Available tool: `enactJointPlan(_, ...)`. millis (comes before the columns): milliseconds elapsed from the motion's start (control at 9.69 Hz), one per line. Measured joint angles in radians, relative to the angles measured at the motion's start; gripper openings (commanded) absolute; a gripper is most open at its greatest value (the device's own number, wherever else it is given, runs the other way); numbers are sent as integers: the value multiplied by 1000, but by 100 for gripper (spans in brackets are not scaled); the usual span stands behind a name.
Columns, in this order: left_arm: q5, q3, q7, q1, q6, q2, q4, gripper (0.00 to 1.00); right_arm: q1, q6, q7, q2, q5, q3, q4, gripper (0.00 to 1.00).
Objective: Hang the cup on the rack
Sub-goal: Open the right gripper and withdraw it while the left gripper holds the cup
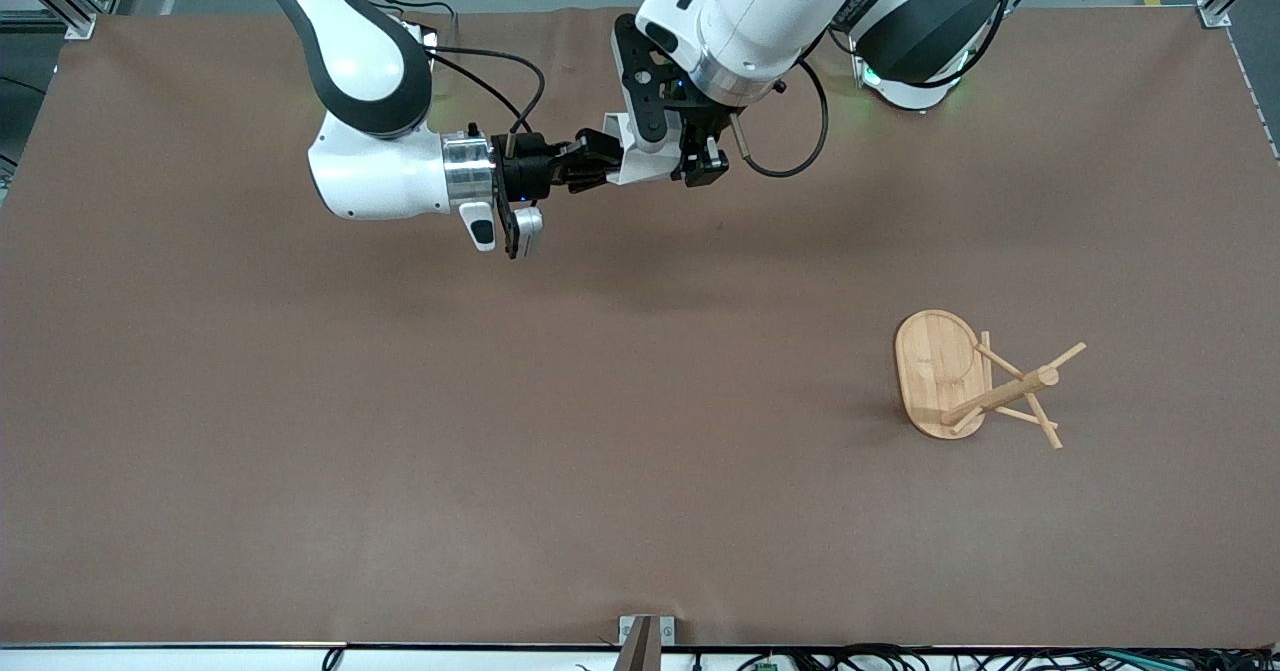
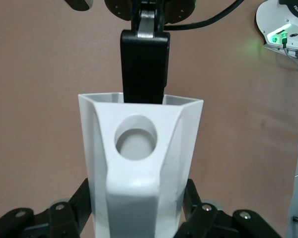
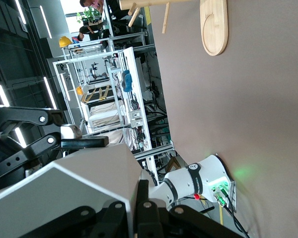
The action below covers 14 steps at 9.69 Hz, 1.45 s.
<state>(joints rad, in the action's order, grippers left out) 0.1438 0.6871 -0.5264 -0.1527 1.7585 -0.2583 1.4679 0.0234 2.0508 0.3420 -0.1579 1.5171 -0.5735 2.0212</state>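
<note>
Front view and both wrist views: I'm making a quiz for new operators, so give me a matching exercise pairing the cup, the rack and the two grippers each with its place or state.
Things:
1. cup
2. rack
3. left gripper
4. right gripper

Places or states:
A. stands on the table, toward the left arm's end
B. one finger reaches into the cup's mouth
C. up in the air, held between both grippers
D. fingers flank the cup's body on both sides, below the handle hole

Pairs: 1-C, 2-A, 3-D, 4-B
</note>
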Motion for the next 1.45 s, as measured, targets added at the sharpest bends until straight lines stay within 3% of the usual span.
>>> enactJointPlan(103,0,0,6,0,-1,2,0,0,0,0,-3,2,0,0,0,100)
enactJointPlan(413,-12,3,16,-5,0,3,5,0,0,-1,-17,15,3,-4,-14,100)
enactJointPlan(619,-16,3,16,-4,-6,3,11,0,-11,1,-55,25,-62,3,-28,100)
enactJointPlan(929,-23,-1,17,-1,-9,3,22,0,-48,-38,-244,35,-397,48,-99,100)
enactJointPlan(1135,-50,-4,47,8,-11,3,23,0,-54,-173,-290,41,-636,139,-141,100)
enactJointPlan(1445,-73,-6,227,74,-60,19,14,0,-64,-284,-456,61,-1122,241,-220,100)
